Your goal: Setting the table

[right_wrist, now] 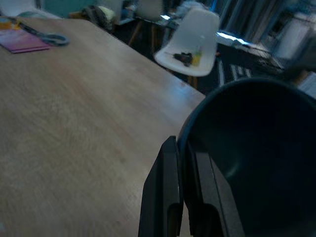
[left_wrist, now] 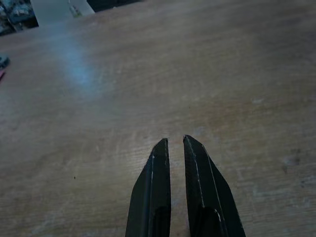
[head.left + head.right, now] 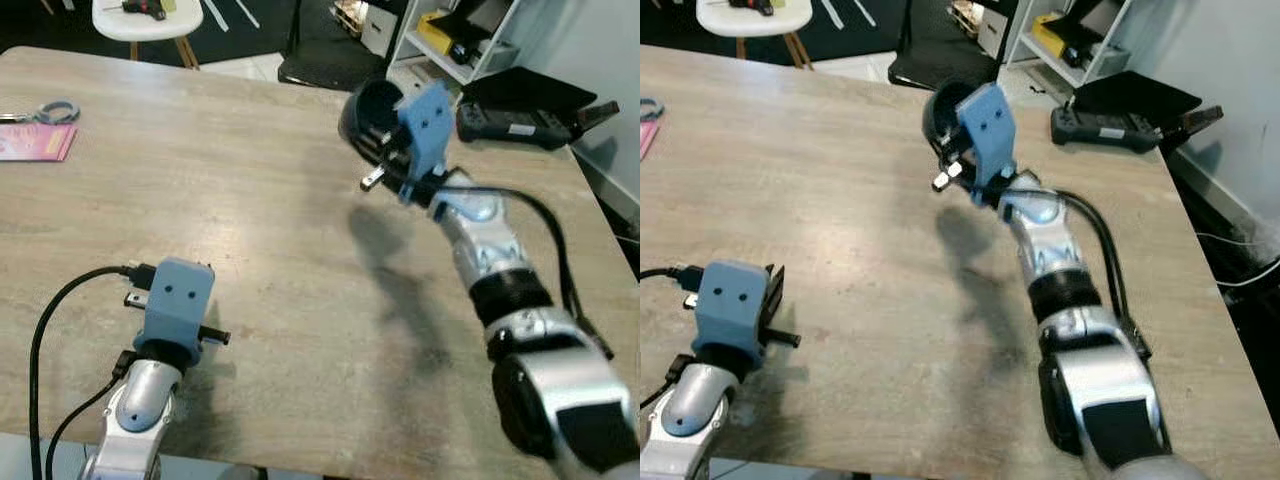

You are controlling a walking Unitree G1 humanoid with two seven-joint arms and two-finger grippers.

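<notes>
The right tool (image 1: 180, 163) is pinching the dark bowl's (image 1: 256, 148) rim, apparently above the surface (image 3: 250, 230); the left tool (image 2: 175, 145) is resting nearly pressed together.

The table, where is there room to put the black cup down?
The table is bare across its middle, between the left gripper near the front edge and the right gripper, which pinches the black cup's rim. The far left corner holds a pink booklet and scissors; the far right holds a black controller.
</notes>
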